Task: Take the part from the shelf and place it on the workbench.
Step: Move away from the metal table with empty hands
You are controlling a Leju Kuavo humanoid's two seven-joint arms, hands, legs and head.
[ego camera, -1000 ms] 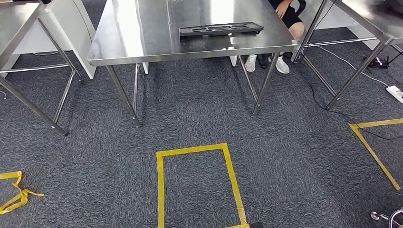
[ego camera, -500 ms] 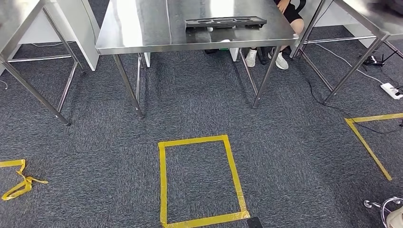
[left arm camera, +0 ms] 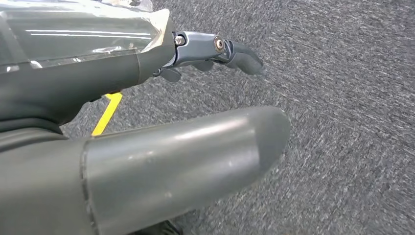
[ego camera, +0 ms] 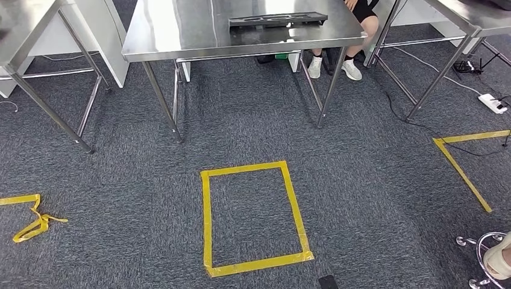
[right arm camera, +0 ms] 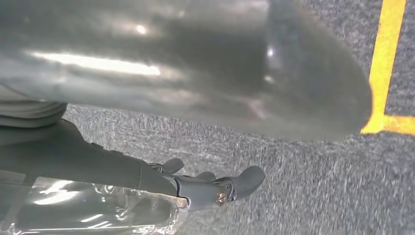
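Note:
A flat black moulded part (ego camera: pixel 277 21) lies toward the near side of the steel workbench (ego camera: pixel 181 36) at the top of the head view. My left hand (left arm camera: pixel 88 78) hangs over grey carpet, thumb (left arm camera: pixel 195 152) and fingers (left arm camera: pixel 235 51) spread apart, holding nothing. My right hand (right arm camera: pixel 98 166) hangs the same way, with its thumb (right arm camera: pixel 205 78) away from the fingers (right arm camera: pixel 240 183) and nothing between them. Both are well away from the workbench.
A yellow tape rectangle (ego camera: pixel 253 217) marks the carpet in front of the workbench. Other steel tables stand at left (ego camera: pixel 24 24) and right (ego camera: pixel 476 18). A seated person's legs (ego camera: pixel 355 36) show behind the workbench. A power strip (ego camera: pixel 493 103) and a chair base (ego camera: pixel 485 259) are at right.
The whole picture has shifted: the camera moved, so the workbench sits higher in view and the whole tape rectangle now shows. The black part keeps its place on the workbench.

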